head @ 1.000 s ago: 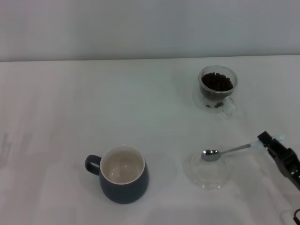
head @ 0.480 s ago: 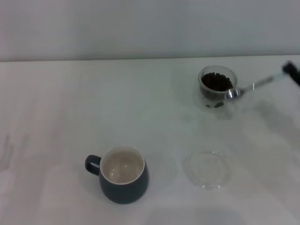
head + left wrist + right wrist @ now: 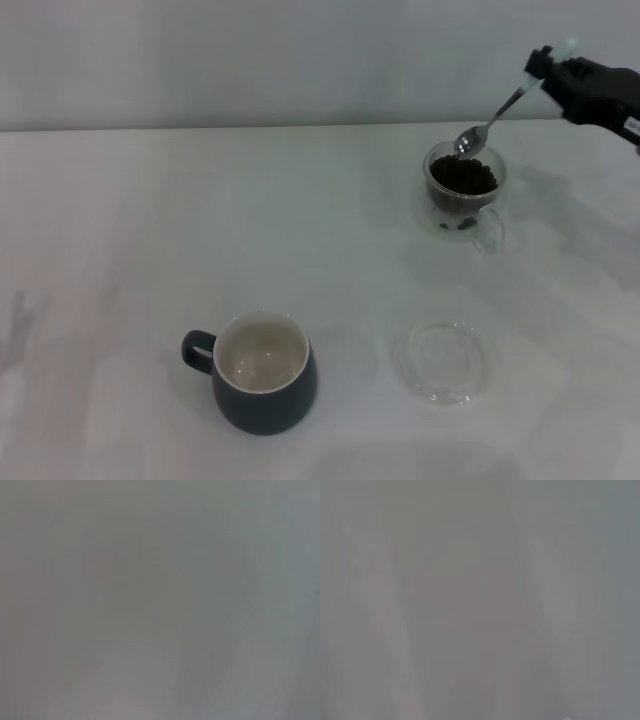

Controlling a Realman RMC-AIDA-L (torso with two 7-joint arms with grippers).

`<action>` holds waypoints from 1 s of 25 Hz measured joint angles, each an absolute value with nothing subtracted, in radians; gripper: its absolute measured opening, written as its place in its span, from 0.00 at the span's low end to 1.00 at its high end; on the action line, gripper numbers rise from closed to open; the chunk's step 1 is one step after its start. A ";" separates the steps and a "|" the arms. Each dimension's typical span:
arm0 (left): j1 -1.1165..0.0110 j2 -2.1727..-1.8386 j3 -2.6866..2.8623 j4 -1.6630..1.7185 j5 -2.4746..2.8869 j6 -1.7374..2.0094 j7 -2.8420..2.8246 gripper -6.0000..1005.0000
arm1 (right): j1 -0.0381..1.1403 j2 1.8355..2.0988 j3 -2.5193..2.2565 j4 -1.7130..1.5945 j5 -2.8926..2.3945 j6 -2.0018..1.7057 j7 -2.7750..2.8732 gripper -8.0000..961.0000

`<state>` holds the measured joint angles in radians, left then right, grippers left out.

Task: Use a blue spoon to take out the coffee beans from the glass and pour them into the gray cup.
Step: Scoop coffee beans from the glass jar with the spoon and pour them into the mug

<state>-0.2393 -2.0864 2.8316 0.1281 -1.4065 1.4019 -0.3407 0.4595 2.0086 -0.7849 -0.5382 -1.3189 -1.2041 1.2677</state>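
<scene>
In the head view my right gripper [image 3: 548, 68] is at the far right, raised above the table, shut on the pale blue handle of the blue spoon [image 3: 493, 119]. The spoon slants down to the left, its silver bowl just above the far rim of the glass [image 3: 464, 188]. The glass is a clear mug holding a heap of dark coffee beans [image 3: 462, 176]. The gray cup [image 3: 262, 372] stands at the near left, cream inside and empty, handle to the left. My left gripper is out of view. Both wrist views show only flat grey.
A flat clear glass saucer [image 3: 441, 361] lies on the white table [image 3: 150, 230] to the right of the gray cup. A pale wall runs behind the table's far edge.
My right gripper has carried the spoon from the saucer at the near right up and back to the glass, then lifted and tilted it so the bowl hangs over the glass's far rim.
</scene>
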 joint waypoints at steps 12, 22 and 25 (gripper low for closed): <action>-0.260 -2.085 2.832 0.153 -1.410 1.349 -0.346 0.71 | 0.466 2.013 -0.874 -0.548 -1.314 -1.034 1.130 0.16; -0.269 -2.085 2.832 0.163 -1.410 1.337 -0.343 0.71 | 0.468 2.013 -0.939 -0.535 -1.306 -0.982 1.107 0.16; -0.270 -2.084 2.832 0.162 -1.410 1.336 -0.341 0.71 | 0.469 2.015 -0.947 -0.516 -1.302 -0.979 1.109 0.16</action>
<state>-0.2702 -2.0840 2.8318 0.1620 -1.4097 1.3361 -0.3415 0.4686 2.0151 -0.9466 -0.5160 -1.3016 -0.9790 1.1091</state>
